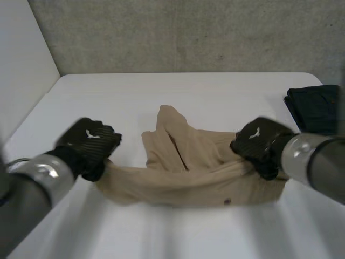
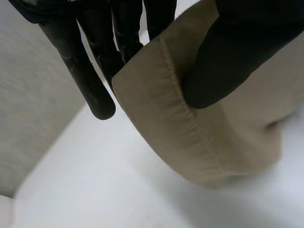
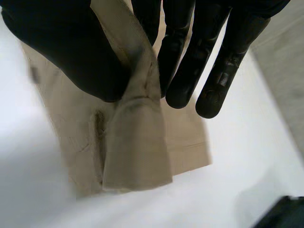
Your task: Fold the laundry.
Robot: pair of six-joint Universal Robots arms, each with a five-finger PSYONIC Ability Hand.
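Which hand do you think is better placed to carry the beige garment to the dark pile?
Right hand, likely: it pinches the beige garment nearest the dark pile; left hand holds the far end.

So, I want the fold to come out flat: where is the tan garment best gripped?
Probably at its two ends, one hand from each side. The tan garment lies stretched sideways, and its stitched hem gives a firm edge to pinch. The left hand pinches that hem, the right hand the other end.
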